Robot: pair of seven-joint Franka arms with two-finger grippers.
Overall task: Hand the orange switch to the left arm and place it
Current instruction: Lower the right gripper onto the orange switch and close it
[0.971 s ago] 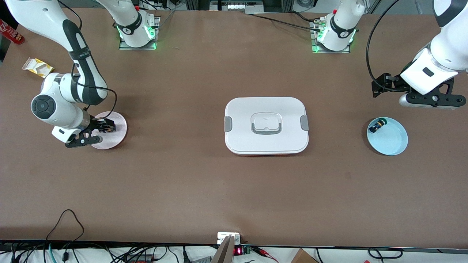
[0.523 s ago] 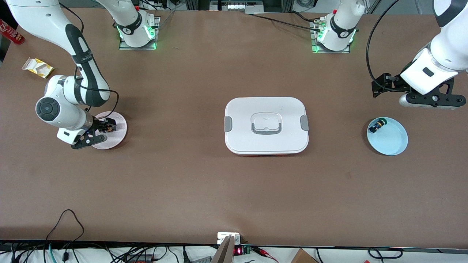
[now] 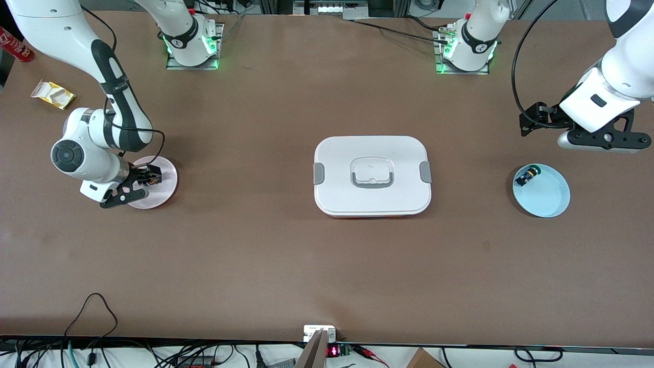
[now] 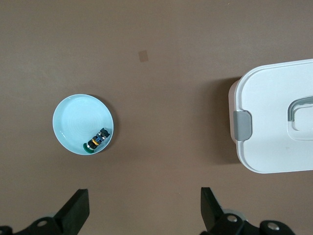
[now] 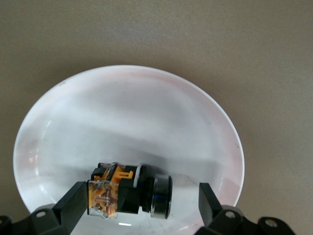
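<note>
The orange switch (image 5: 129, 191) lies on its side on a pink plate (image 3: 166, 176), toward the right arm's end of the table. My right gripper (image 5: 142, 203) is down at the plate (image 5: 127, 112) and open, one finger on each side of the switch; a gap shows at its black cap end. In the front view the right gripper (image 3: 145, 179) hides most of the switch. The white box (image 3: 372, 175) sits mid-table, its clip end showing in the left wrist view (image 4: 274, 122). My left gripper (image 4: 144, 208) waits open and empty, up over the table beside a light blue plate (image 3: 546, 197).
The blue plate (image 4: 80, 120) holds a small black switch with yellow-green and blue parts (image 4: 97, 140). A yellow packet (image 3: 52, 94) and a red can (image 3: 15, 45) lie at the right arm's end. Cables hang along the table's front edge.
The right arm's wrist has shifted a little toward the pink plate, keeping its gripper at the switch. The left arm has not moved.
</note>
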